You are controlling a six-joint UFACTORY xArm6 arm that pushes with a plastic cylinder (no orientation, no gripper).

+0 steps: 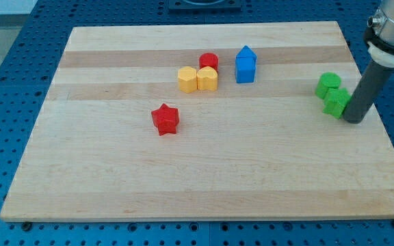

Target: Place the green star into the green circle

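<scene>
My tip [353, 120], a bare rod holding nothing, is resting against the right side of the green star [335, 102] near the board's right edge, with the green circle [328, 83] touching the star just above it toward the top edge. The star is looking light, rigid and ready to slide, so I am judging a push low on its bottom face best. The blue block [245, 65], red cylinder [208, 61], two yellow blocks [197, 78] and red star [165, 119] are sitting well away from the green pieces, blocking nothing.
</scene>
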